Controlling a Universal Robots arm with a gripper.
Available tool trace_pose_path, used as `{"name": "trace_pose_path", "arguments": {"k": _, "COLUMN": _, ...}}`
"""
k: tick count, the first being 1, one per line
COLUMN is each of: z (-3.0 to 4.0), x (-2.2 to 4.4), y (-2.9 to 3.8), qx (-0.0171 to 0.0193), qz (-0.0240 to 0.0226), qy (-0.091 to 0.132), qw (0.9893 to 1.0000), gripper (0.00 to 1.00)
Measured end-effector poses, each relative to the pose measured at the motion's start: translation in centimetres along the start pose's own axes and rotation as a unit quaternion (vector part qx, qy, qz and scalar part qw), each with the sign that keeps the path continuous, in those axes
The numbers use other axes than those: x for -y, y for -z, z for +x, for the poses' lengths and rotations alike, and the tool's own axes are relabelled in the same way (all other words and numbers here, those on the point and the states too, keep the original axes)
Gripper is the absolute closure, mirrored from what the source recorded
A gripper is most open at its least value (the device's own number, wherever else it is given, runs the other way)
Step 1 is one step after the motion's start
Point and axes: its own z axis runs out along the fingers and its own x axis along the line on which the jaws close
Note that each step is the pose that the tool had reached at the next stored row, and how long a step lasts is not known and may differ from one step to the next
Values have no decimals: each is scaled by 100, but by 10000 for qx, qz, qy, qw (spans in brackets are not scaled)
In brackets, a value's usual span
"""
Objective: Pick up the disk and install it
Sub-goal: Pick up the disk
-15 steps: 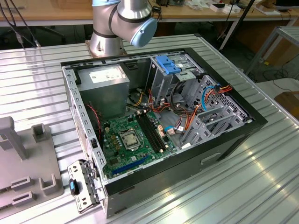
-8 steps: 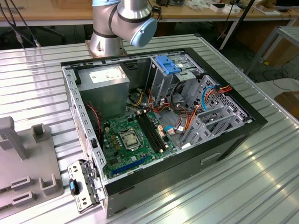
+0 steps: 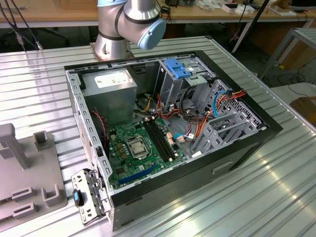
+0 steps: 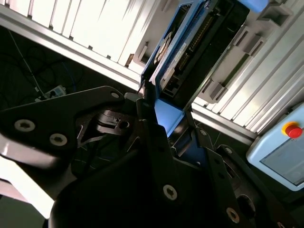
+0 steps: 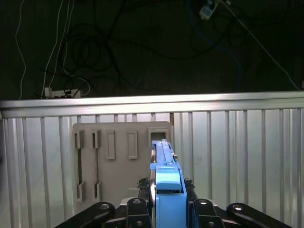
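The disk [image 5: 160,152], in its blue carrier, is clamped edge-on between the jaws of the gripper [image 5: 167,192], over the grey fixture [image 5: 121,175] on the ribbed surface [image 5: 237,156], in the first wrist view.

Your arm [image 3: 129,23] stands upright at the exterior view's top edge. In the first wrist view, your gripper [image 5: 168,210] clamps the disk [image 5: 164,159], fingers either side.

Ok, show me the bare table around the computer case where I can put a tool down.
Bare ribbed table borders the computer case on the exterior view's right and near side. The strip between case and grey fixture tray is tight. Inside, motherboard and cables crowd everything. The gripper holds the disk.
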Motion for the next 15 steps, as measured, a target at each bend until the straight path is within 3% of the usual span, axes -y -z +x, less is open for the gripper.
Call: {"name": "trace_pose_path", "arguments": {"k": 15, "z": 0, "x": 5, "y": 128, "qx": 0, "qz": 0, "qy": 0, "qw": 10000, "gripper": 63}}
